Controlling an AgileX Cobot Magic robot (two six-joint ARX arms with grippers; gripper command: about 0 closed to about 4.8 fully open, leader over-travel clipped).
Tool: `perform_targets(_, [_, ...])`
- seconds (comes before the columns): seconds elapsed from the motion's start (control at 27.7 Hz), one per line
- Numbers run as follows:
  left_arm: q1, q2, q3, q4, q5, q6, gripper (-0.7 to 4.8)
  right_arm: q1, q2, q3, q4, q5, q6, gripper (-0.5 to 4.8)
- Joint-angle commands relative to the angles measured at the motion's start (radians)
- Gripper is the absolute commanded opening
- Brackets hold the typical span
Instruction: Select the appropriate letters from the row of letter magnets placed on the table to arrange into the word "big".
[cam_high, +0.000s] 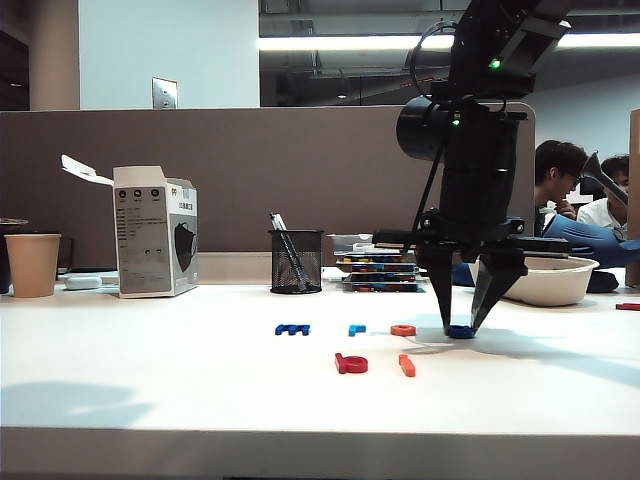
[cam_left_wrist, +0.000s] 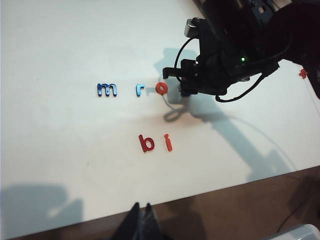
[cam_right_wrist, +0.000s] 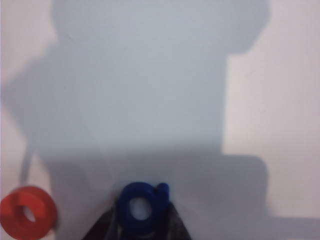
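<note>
tabletop: white, carries all the letters.
right claw: tips down on the tabletop, fingers on either side of the blue g, touching it.
left claw: over the near edge, fingers pressed together.
row: m, r, o.
front pair: red b, orange i just beside it.

The right arm is matte black, with a round cylindrical joint housing, small green indicator lights and thin black cables looping beside it; its right hand ends in two tapered black fingers; the left hand shows only dark fingertips.
</note>
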Motion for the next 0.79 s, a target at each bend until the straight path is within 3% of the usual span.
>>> perform_targets(0.04, [0.001,-0.002,0.004,0.006,-0.006,0.006,-0.05,0.000,0.002,0.000,0.002,0.025,0.000,0.92])
perform_targets(0.47, [0.001,-0.002,0.004,0.006,-0.006,0.006,-0.05,0.000,-0.003,0.000,-0.106,0.027,0.000,0.94])
perform_targets(0.79, [0.001,-0.002,0.004,0.006,-0.006,0.006,-0.05,0.010,-0.006,0.000,-0.195,-0.026,-0.001,0.94])
